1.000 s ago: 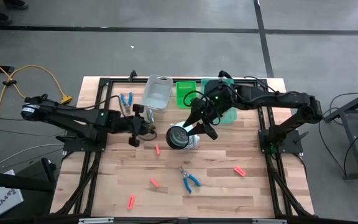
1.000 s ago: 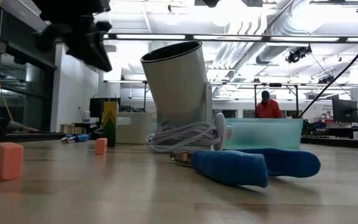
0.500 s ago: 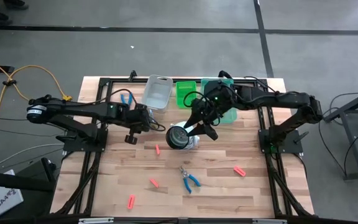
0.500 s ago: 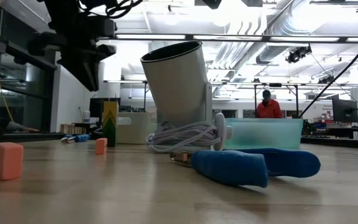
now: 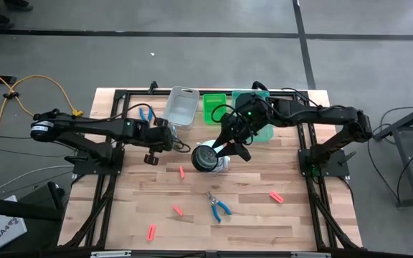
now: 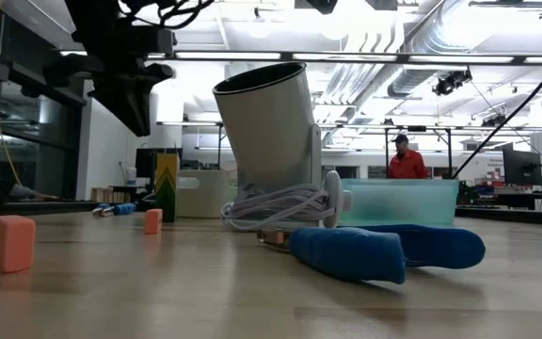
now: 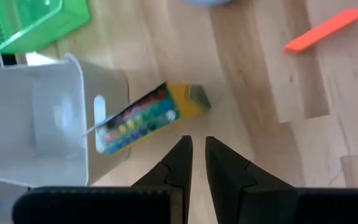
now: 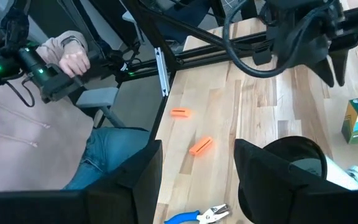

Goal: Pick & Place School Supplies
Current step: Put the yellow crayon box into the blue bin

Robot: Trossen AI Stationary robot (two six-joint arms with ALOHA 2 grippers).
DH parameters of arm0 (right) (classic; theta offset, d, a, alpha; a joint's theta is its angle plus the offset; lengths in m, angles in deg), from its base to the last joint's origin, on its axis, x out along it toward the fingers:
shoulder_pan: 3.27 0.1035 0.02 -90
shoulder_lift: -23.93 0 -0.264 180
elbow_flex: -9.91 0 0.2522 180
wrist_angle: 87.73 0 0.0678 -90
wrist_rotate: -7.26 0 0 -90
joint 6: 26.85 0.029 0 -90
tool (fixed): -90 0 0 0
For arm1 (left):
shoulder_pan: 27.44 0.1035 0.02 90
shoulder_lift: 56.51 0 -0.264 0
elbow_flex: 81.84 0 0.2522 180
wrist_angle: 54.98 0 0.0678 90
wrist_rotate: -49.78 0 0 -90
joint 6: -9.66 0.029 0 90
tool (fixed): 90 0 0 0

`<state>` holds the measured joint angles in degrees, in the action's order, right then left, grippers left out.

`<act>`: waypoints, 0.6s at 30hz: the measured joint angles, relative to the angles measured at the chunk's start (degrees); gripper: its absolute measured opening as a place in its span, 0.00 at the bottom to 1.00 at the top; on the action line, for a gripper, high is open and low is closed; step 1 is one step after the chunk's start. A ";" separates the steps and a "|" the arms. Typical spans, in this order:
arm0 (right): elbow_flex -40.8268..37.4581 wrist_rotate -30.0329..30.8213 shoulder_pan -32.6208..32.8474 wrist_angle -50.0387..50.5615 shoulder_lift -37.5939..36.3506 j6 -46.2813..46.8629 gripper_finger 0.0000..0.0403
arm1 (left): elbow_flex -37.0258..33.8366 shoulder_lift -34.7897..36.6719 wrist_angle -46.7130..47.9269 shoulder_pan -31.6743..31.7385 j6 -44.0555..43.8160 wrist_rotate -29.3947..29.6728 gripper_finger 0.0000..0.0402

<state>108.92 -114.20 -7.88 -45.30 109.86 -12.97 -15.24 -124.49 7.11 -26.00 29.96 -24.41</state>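
Observation:
A green-and-yellow crayon box (image 7: pixel 148 115) stands upright on the wood against the grey bin's wall (image 7: pixel 73 118). My left gripper (image 7: pixel 197 149) hovers just above and short of it, slanting down, shut and holding nothing. My right gripper (image 8: pixel 197 168) hangs open near the table's middle, beside the round white object with a dark face (image 5: pixel 206 156). That object stands tilted on the table with its cord coiled at its foot (image 6: pixel 280 202). Blue-handled pliers (image 5: pixel 219 206) and several red-pink stubs (image 5: pixel 181 172) lie loose on the near half. My right gripper has one finger (image 8: pixel 260 177) standing close against the round object's dark rim (image 8: pixel 300 158). I cannot tell whether it touches. The gap between the two fingers holds nothing.
Grey (image 5: pixel 181 105), green (image 5: pixel 215 107) and teal (image 5: pixel 257 129) bins stand in a row along the far edge. A second pair of pliers (image 5: pixel 145 113) lies left of the grey bin. A seated person's hand (image 8: pixel 73 59) shows beyond the table's edge.
My left gripper has swung toward the table's far edge and the grey bin and has tipped further downward. It is still moving. Its fingers stay as they were.

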 joint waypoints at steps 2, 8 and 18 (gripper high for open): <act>0.00 -0.01 0.38 0.00 0.00 -0.01 0.47 | 0.00 0.00 0.80 0.93 -0.15 0.04 0.10; 0.00 -0.13 1.30 0.32 0.02 -0.36 0.47 | 0.00 0.00 1.04 1.97 0.90 2.73 0.15; 0.00 -0.03 1.26 1.11 0.04 -0.61 0.47 | 0.00 0.00 0.93 0.67 1.74 5.98 0.28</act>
<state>108.92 -114.23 -6.63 -44.19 109.91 -13.58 -15.24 -124.49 8.03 -25.33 31.70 -18.42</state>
